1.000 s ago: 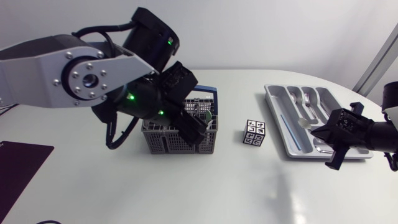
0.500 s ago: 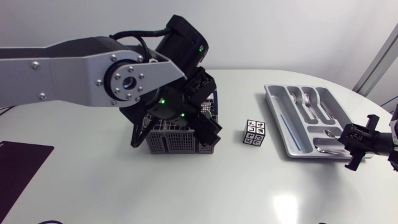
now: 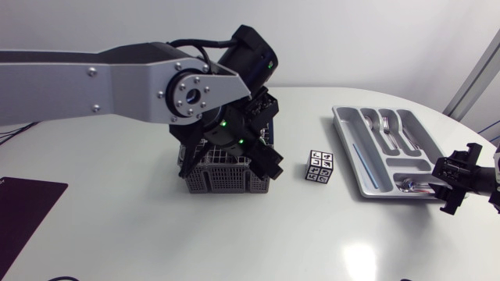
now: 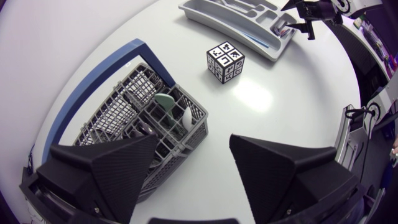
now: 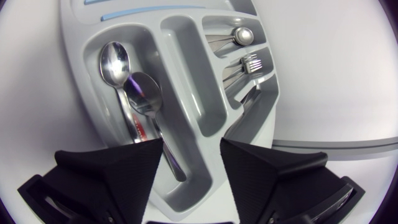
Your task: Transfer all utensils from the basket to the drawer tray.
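My left gripper hangs with its two wedge fingers spread wide and nothing between them. It is above the near corner of the grey mesh plastic cutlery basket with the blue handle. Utensils still stand in the basket's compartments: a pale green handle and a white one just beside it.

My right gripper is also released and empty, over the end of the grey plastic drawer tray. Two shiny steel spoons lie overlapping in one tray compartment, their handles running under the gap between my fingers. I can't tell whether either finger touches them. A steel fork lies in a neighbouring compartment.

A small cube with black-and-white markers sits on the white table between basket and tray, touching neither.
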You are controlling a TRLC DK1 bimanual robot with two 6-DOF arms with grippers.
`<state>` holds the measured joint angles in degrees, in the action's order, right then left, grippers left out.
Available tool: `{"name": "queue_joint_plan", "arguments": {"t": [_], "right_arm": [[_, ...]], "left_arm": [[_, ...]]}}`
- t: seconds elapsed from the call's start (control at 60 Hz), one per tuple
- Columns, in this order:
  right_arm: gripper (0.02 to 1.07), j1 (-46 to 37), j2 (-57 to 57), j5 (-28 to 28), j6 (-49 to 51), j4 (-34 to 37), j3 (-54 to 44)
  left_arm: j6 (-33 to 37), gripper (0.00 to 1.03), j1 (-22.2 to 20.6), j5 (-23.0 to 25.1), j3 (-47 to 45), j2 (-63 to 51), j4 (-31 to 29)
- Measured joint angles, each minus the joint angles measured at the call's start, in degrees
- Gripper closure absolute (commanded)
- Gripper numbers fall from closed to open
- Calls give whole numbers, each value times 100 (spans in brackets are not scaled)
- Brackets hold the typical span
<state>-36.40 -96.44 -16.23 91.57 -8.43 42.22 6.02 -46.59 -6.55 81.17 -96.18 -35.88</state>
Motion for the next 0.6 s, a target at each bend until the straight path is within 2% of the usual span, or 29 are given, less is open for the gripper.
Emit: {"name": "queue_joint_plan", "arguments": {"t": [0.15,0.233,0.35,0.45,0.517,0.6], "right_arm": [[7,50,354,0,-463,817,68],[7,210,713,2,-710,1137,63],[7,538,1257,2,-1023,1368,-44],[7,800,1655,2,-1241,1497,-240],[7,966,1884,2,-1375,1589,-380],[7,1196,2157,74,-1532,1615,-599]], "left_arm": [[-149,27,-81,-197,249,-245,-136],[-153,30,-175,-533,341,-402,-157],[-179,39,-229,-815,452,-647,-155],[-219,39,-243,-1093,520,-787,-157],[-260,43,-262,-1283,579,-872,-157],[-304,44,-286,-1357,640,-966,-151]]}}
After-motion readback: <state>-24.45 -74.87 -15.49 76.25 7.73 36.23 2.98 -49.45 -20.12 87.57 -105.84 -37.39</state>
